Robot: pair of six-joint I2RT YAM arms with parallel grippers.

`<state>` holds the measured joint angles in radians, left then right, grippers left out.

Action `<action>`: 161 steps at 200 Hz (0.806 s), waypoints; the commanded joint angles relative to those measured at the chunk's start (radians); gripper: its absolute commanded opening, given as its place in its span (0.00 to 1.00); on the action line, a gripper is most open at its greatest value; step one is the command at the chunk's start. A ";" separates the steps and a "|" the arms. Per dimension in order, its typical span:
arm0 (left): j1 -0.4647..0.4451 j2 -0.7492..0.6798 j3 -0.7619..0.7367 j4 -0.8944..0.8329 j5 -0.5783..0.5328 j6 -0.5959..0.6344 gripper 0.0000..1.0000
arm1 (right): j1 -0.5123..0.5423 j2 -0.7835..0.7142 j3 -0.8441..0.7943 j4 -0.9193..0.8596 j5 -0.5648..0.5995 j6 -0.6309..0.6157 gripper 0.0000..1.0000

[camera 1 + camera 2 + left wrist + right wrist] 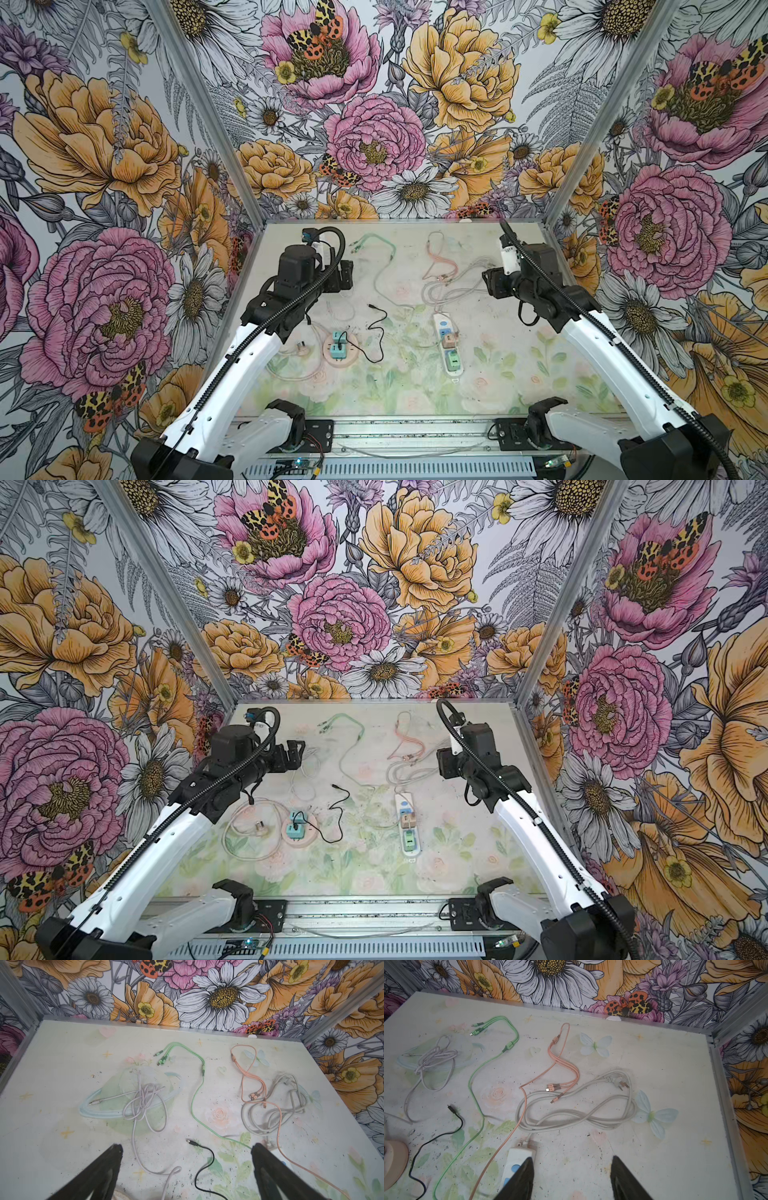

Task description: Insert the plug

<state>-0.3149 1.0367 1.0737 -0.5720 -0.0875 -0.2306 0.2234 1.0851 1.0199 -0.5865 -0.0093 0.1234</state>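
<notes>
1. Both grippers hang above the table (654,1147) with nothing in them. The left gripper (187,1148) has its jaws spread wide. The right gripper (572,1158) has its jaws parted too (a bit narrower), with only bare tabletop between them.
2. On the black cable (213,1155), the plug (340,344) stands in the teal adapter block (336,354) on the round pink socket base (352,358), left of centre in both top views. It looks pushed in, but it's too small there to be sure.
3. The cable's free end (189,1142) lies loose on the table.
4. Right of centre is the white power strip (444,328), carrying a peach adapter (448,341) and a green adapter (453,359).
5. The green cable (194,1105) and pink cable (243,1076) snake toward the far edge.
6. The grey power cord (571,1120) is coiled near the strip, and its three-pin plug (623,1084) lies unplugged on the table.
7. A pale lilac cable (145,1097) sits tangled at far left.
</notes>
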 commanded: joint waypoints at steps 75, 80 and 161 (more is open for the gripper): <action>0.086 -0.025 0.035 0.153 -0.194 0.056 0.99 | -0.267 -0.020 -0.115 0.308 -0.180 0.059 0.63; 0.094 -0.027 0.025 0.164 -0.216 0.054 0.99 | -0.283 -0.016 -0.124 0.326 -0.181 0.061 0.63; 0.275 -0.024 -0.258 0.512 -0.380 0.001 0.99 | -0.423 -0.002 -0.392 0.774 -0.284 0.128 0.65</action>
<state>-0.0788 0.9939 0.8654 -0.2073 -0.4107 -0.2073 -0.2005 1.0824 0.6914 -0.0120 -0.2222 0.2470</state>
